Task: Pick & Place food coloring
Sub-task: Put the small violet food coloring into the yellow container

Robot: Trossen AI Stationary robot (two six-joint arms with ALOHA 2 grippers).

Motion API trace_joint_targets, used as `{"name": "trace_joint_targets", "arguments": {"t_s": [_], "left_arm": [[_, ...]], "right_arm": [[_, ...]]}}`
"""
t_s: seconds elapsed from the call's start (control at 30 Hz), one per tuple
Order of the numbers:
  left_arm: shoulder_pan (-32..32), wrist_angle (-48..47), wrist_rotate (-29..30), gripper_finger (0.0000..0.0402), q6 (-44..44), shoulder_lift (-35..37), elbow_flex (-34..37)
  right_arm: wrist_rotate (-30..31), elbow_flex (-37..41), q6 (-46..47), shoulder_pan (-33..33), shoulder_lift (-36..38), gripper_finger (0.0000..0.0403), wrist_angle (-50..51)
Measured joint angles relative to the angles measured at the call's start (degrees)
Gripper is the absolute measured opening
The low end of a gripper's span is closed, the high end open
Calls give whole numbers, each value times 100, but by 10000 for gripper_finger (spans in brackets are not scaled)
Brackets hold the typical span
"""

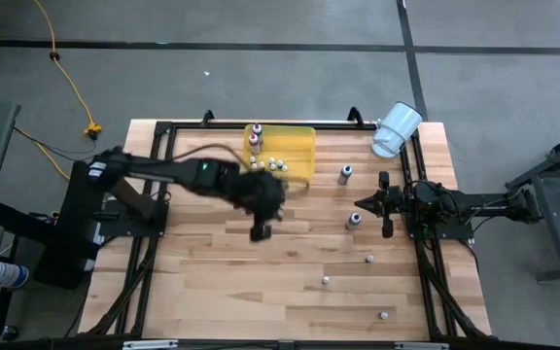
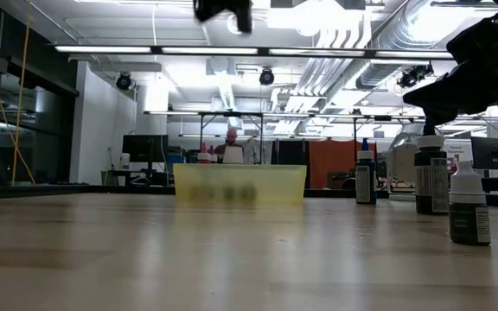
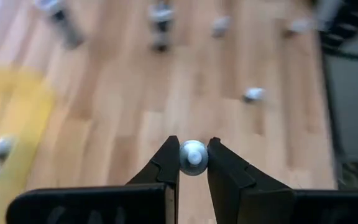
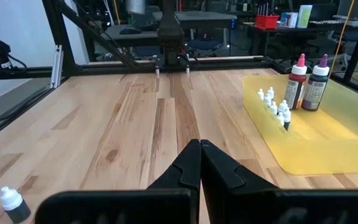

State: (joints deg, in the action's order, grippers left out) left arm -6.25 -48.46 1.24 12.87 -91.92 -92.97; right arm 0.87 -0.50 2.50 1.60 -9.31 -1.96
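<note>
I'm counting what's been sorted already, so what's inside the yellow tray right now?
Inside the yellow tray: a red-bodied bottle, a dark bottle, and a cluster of small white-capped bottles. The exact count is unclear, since they overlap.

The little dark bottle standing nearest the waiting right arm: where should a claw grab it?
Probably from straight above, pinching the dark bottle across its narrow pale cap or neck: it stands upright and alone, with room on every side.

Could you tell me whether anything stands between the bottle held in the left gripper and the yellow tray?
Nothing visible does: the left gripper, shut on a small bottle, hangs above bare table just short of the yellow tray.
</note>
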Motion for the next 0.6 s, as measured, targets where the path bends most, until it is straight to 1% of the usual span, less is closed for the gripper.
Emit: {"name": "trace_joint_targets", "arguments": {"t_s": [0.13,0.3,0.33,0.43,0.5,0.53,0.6], "left_arm": [[692,-18,40,42,761,0,364],[1332,326,441,42,1784,-110,1091],[1438,400,510,42,1932,-116,1255],[1667,1142,793,42,2325,-253,1583],[1810,1119,994,42,2502,-353,1683],[1856,1288,1122,42,2576,-413,1674],[1927,1325,1445,42,2721,-470,1655]], "right_arm": [[3,-1,0,-1,-9,0,1],[-1,0,0,1,-5,0,4],[-1,-1,0,-1,-1,0,2],[-1,1,0,-1,-5,0,2],[0,-1,0,0,-5,0,2],[-1,0,0,0,-4,0,2],[5,0,0,0,-6,0,-1]]}}
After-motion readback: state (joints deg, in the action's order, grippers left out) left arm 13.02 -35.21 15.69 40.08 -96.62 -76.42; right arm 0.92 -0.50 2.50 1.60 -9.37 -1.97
